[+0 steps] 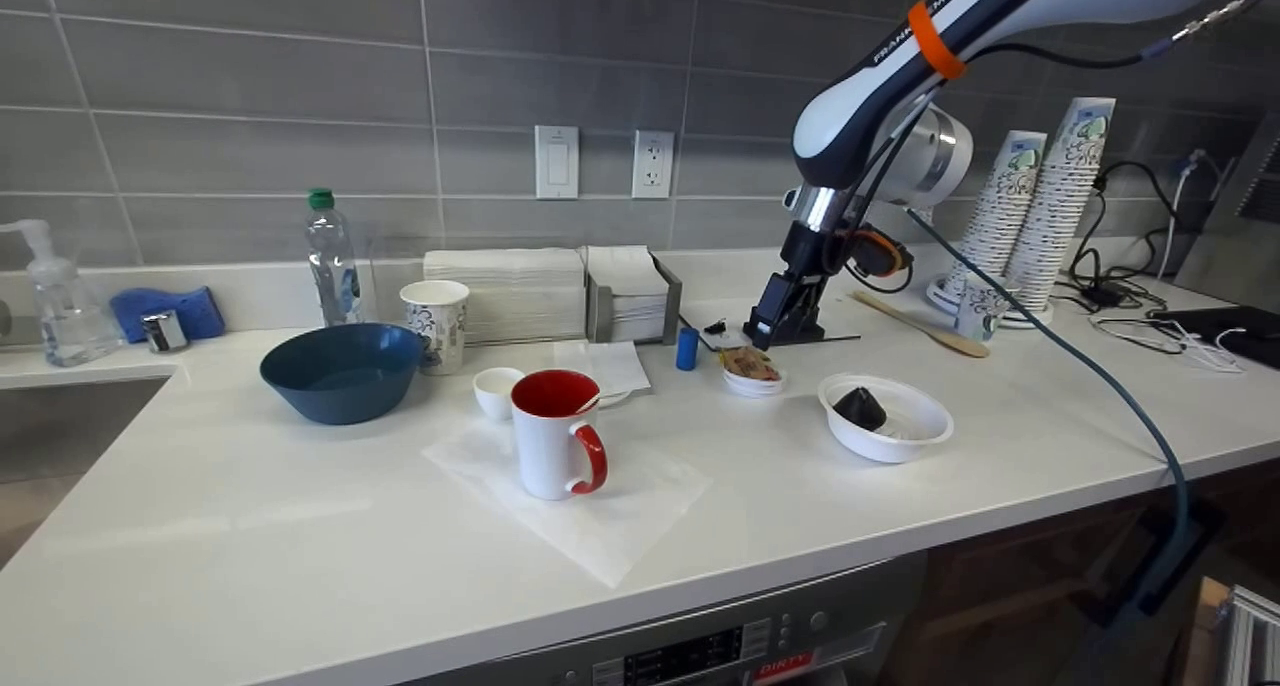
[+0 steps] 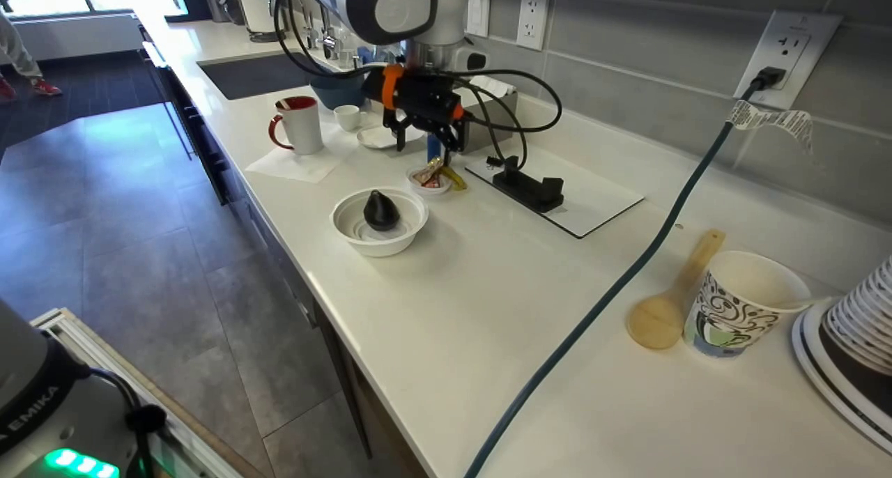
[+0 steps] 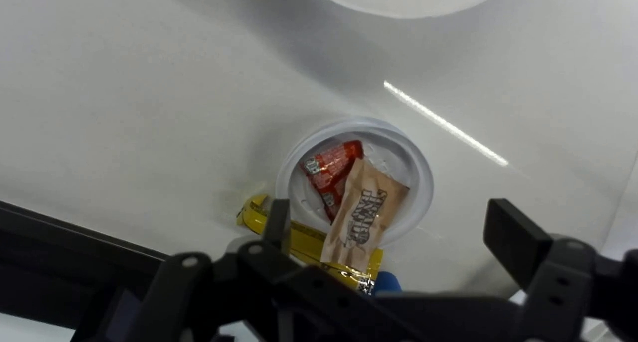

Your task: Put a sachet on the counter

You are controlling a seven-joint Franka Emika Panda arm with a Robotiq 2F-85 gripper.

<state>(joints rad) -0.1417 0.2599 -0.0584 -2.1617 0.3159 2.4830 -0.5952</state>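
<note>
A brown paper sachet [image 3: 366, 212], a red sachet [image 3: 331, 170] and a yellow sachet [image 3: 309, 242] lie in a small white bowl [image 3: 423, 182]. The brown one lies over the other two. The yellow one sticks out past the rim, partly hidden by a finger. The small bowl stands on the off-white counter [image 1: 300, 526], and shows in both exterior views [image 1: 754, 387] [image 2: 433, 189]. My gripper [image 3: 391, 222] is open and empty above the small bowl, its fingers wide apart. In an exterior view, the gripper [image 2: 425, 143] points down just over the sachets.
A larger white bowl [image 1: 925, 421] with a black object [image 1: 860, 409] stands near the small bowl. A blue cylinder [image 1: 687, 349], a red-handled mug [image 1: 545, 446], napkin holder [image 1: 672, 296] and black mount [image 2: 527, 189] are nearby. A cable [image 2: 592, 318] crosses the counter.
</note>
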